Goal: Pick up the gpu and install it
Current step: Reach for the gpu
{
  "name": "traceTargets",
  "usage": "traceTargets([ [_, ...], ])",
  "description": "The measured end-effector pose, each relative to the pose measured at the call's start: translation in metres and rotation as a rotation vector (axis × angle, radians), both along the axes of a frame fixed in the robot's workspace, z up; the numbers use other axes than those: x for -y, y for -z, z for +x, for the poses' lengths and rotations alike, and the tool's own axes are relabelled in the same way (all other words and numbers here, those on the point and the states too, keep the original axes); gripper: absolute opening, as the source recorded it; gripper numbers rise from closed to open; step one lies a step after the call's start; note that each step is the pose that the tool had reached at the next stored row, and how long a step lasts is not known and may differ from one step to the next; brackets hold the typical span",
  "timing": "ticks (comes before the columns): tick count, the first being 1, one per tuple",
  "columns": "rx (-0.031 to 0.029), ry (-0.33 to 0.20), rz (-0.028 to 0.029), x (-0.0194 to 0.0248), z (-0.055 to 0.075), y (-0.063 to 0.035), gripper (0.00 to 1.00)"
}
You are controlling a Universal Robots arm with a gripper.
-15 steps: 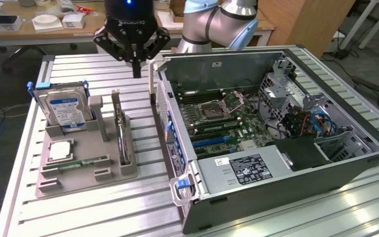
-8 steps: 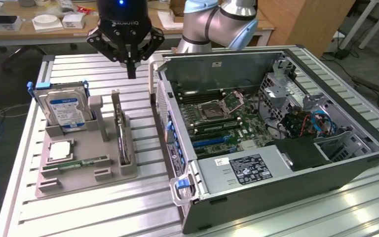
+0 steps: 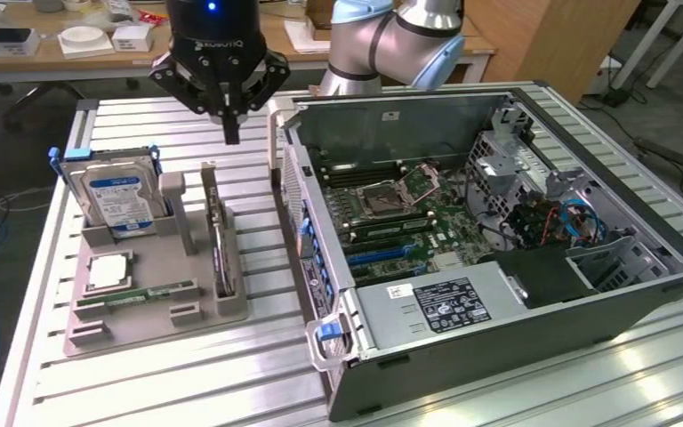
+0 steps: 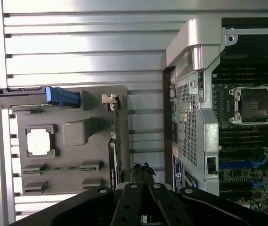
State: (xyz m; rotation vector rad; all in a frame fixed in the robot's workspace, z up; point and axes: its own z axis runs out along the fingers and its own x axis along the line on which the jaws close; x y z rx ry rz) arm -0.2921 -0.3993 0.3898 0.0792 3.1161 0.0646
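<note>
jaws pinched shut and empty, fingertips [image 3: 231, 135] hanging over the bench [image 3: 199, 382] above the far end of the graphics card [image 3: 217, 233], which stands on edge in a slot of the grey holder [image 3: 140, 316], beside the hard drive [image 3: 110, 191] and next to the open computer case [image 3: 496, 222]. seen from the wrist, the tips [image 4: 142, 170] sit off to the case side of the card [image 4: 114, 157] rather than over it. the likely trouble: closed jaws coming down would strike the card's thin top edge or slip past it, tipping it in its slot, and the case wall close by leaves little room for correction.
</note>
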Motion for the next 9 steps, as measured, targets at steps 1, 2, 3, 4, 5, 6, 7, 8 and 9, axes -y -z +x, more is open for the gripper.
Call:
traceTargets([
  [1, -0.0002, -0.004, -0.0001, 0.0000, -0.002, 0.0008, 0.10],
  [2, 0.0000, -0.007, 0.0000, 0.0000, -0.004, 0.0016, 0.10],
  [3, 0.0000, -0.008, 0.0000, 0.0000, -0.007, 0.0022, 0.10],
  [4, 0.0001, -0.009, 0.0001, 0.0000, -0.011, 0.0027, 0.10],
  [5, 0.0001, -0.010, 0.0001, 0.0000, -0.014, 0.0032, 0.10],
  [6, 0.0000, -0.010, 0.0000, 0.0000, -0.016, 0.0036, 0.10],
  [7, 0.0001, -0.011, 0.0001, 0.0000, -0.017, 0.0039, 0.10],
  [8, 0.0000, -0.011, 0.0001, 0.0000, -0.018, 0.0041, 0.10],
  [9, 0.0001, -0.011, 0.0001, 0.0000, -0.018, 0.0041, 0.10],
])
